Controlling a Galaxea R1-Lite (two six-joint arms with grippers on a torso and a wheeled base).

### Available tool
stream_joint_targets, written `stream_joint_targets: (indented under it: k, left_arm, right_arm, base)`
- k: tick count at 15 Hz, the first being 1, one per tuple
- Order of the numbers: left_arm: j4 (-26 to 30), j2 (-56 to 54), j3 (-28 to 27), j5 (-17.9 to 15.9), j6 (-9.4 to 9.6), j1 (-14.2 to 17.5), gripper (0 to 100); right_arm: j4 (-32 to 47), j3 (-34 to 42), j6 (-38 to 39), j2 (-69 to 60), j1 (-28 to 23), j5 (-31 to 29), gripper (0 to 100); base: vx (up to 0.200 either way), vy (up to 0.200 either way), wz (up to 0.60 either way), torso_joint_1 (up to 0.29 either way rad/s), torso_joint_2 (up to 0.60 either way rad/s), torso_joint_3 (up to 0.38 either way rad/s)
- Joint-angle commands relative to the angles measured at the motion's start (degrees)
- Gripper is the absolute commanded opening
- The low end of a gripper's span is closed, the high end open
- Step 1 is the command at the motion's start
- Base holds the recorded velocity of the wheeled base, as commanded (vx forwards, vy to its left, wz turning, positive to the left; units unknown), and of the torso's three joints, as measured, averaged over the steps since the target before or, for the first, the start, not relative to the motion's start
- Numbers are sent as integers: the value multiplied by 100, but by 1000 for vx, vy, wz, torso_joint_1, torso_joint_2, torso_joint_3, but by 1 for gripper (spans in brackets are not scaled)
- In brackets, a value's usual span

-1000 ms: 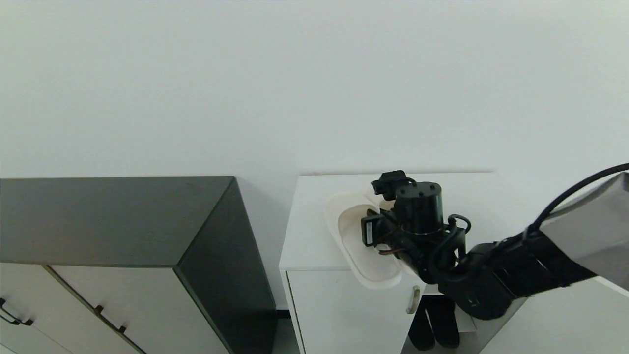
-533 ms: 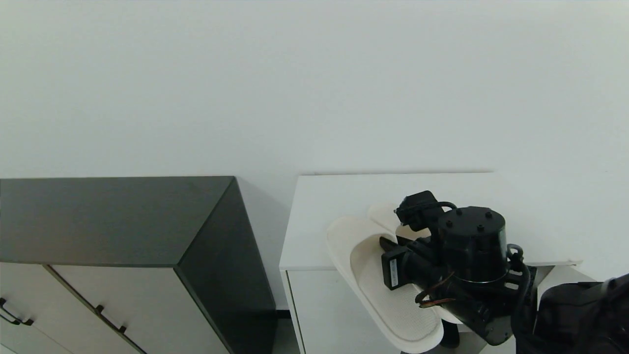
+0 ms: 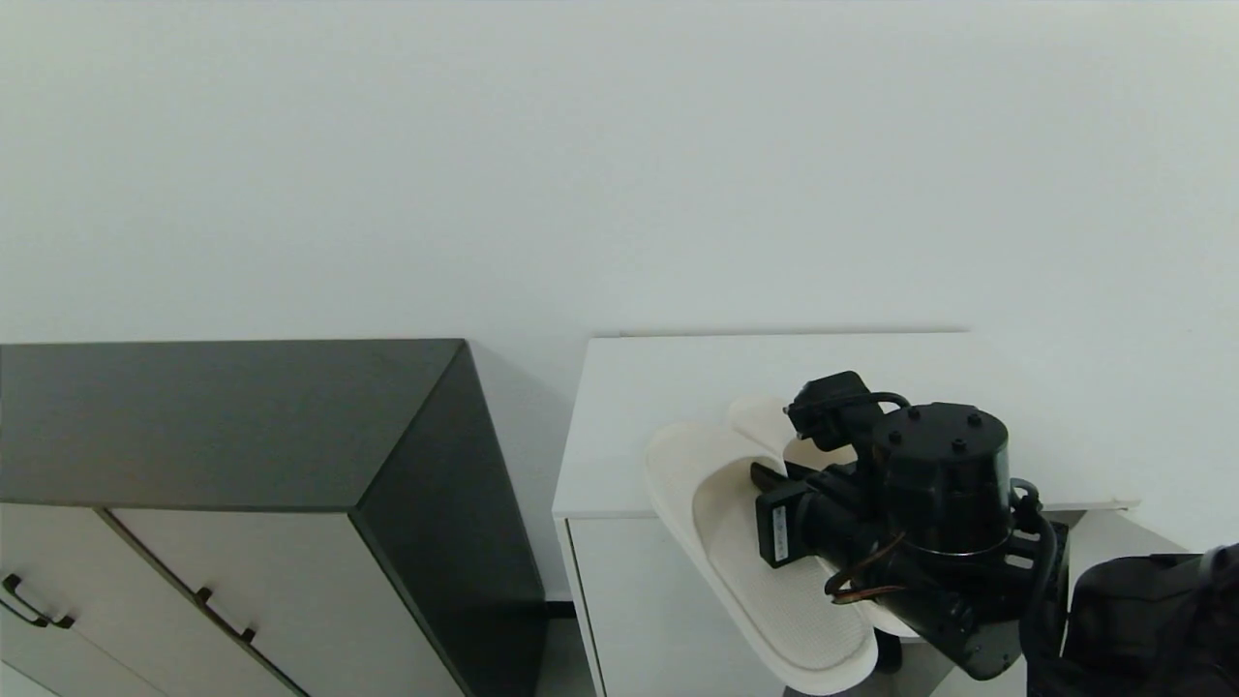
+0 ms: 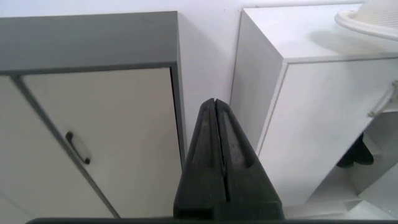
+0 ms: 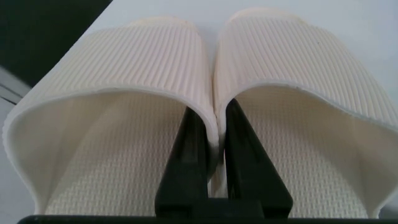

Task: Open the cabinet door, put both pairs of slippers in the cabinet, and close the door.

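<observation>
A pair of white slippers (image 3: 765, 571) hangs in front of the white cabinet (image 3: 697, 387), partly over its top front edge. My right gripper (image 5: 210, 134) is shut on the two touching inner walls of the white slippers (image 5: 124, 118), pinching them side by side. In the left wrist view the cabinet (image 4: 311, 124) shows a closed left door with a handle (image 4: 380, 104). To that door's right the inside is open, with black slippers (image 4: 357, 155) on the floor of it. My left gripper (image 4: 215, 124) is shut on nothing, low between the two cabinets.
A dark-topped cabinet (image 3: 242, 416) with light doors and black handles stands to the left of the white one, a narrow gap between them. A white wall runs behind both. The white cabinet's open door edge (image 3: 1099, 523) shows at the right, behind my right arm.
My right gripper has drawn the white slippers off the cabinet top, toward me. In the last half second it kept moving; the head camera shifted slightly.
</observation>
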Motion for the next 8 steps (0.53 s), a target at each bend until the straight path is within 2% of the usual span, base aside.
stream_joint_targets:
  k: [1,8]
  left_arm:
    - [-1,7,0,-1,1,-1,0]
    - [-1,7,0,-1,1,-1,0]
  right_arm:
    - [-5,-4,-1,7,3,-7,0]
    - [-5,-13,-1,7,-6,-7,0]
  base:
    - [-200,0,0,2,2,-2]
    - [-200,0,0,-4,0,4]
